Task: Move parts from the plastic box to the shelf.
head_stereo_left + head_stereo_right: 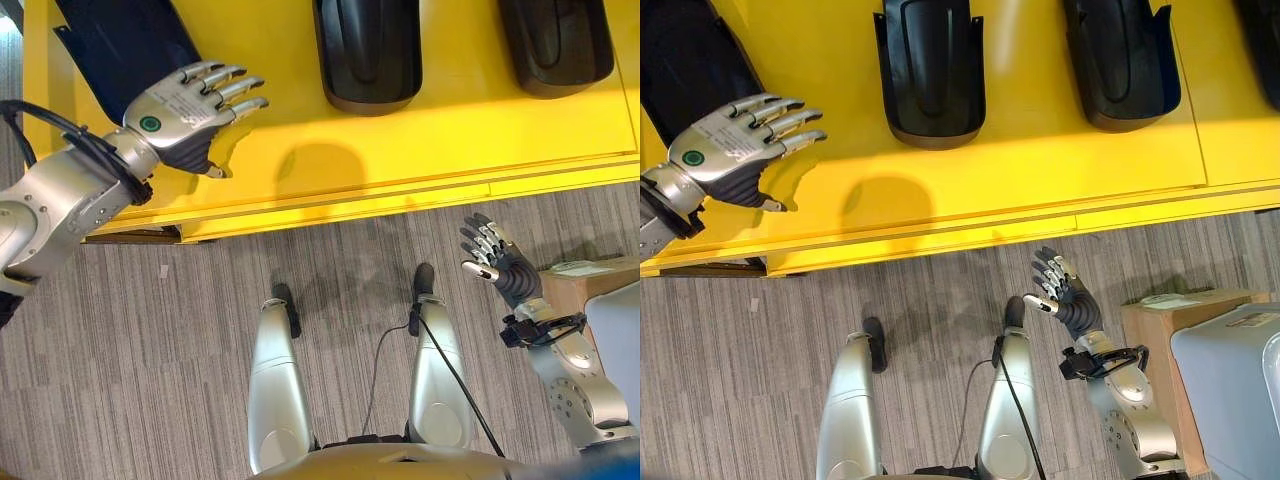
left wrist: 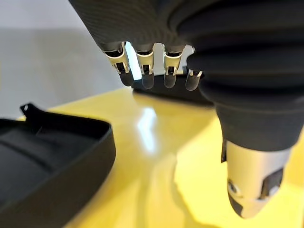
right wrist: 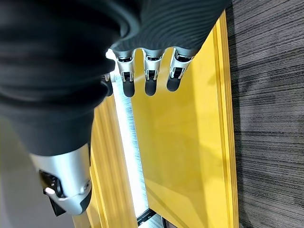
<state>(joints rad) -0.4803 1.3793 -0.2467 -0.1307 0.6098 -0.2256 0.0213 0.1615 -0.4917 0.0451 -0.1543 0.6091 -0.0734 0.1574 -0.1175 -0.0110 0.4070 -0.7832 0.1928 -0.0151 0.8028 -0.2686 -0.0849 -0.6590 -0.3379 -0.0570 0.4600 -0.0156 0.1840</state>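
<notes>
Three black curved parts lie on the yellow shelf: one at the left, one in the middle, one at the right. My left hand hovers over the shelf just beside the left part, fingers straight and spread, holding nothing. In the left wrist view that part lies close by the open fingers. My right hand hangs open and empty above the floor, below the shelf's front edge. The grey plastic box stands at the lower right.
A cardboard box sits against the plastic box on the grey carpet. Another black part shows at the shelf's far right. Bare yellow shelf lies between the parts and along the front edge.
</notes>
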